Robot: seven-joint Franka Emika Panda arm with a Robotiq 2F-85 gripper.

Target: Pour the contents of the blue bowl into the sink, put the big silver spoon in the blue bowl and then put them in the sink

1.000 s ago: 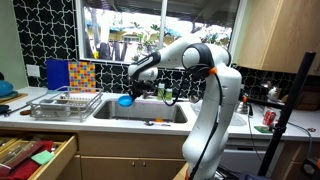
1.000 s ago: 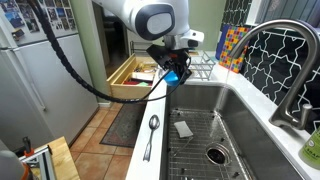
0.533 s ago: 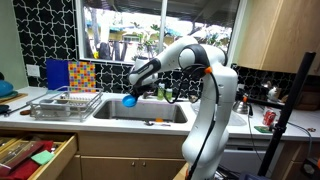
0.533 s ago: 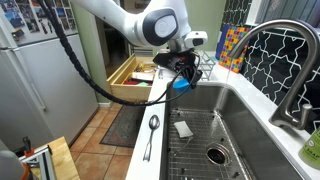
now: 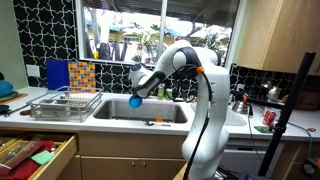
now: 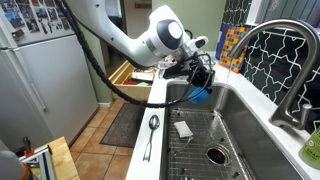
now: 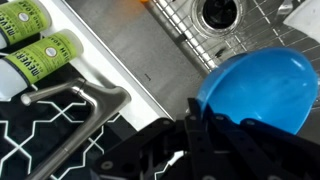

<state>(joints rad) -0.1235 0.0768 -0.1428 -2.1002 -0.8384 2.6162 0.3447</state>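
Note:
The blue bowl (image 6: pixel 201 94) hangs tilted above the sink (image 6: pixel 240 110), held by its rim. My gripper (image 6: pixel 196 78) is shut on that rim. In an exterior view the blue bowl (image 5: pixel 134 101) hovers over the left part of the sink (image 5: pixel 150 108) with the gripper (image 5: pixel 141 92) just above it. In the wrist view the blue bowl (image 7: pixel 262 86) fills the right side, and my gripper (image 7: pixel 198 112) pinches its edge over the sink (image 7: pixel 170 40). I cannot see inside the bowl. The big silver spoon (image 6: pixel 151 134) lies on the counter's front edge beside the basin.
A wire grid (image 6: pixel 225 140) and drain (image 6: pixel 216 155) cover the sink bottom, with a small grey pad (image 6: pixel 183 129) on it. The faucet (image 6: pixel 290 55) arches at the right. A dish rack (image 5: pixel 65 103) stands left of the basin. A drawer (image 5: pixel 35 155) is pulled open below. Green bottles (image 7: pixel 35 50) lie by the faucet.
The arm has carried the bowl from beside the basin's edge further over the sink, and the bowl has tipped more. The grip has stayed shut.

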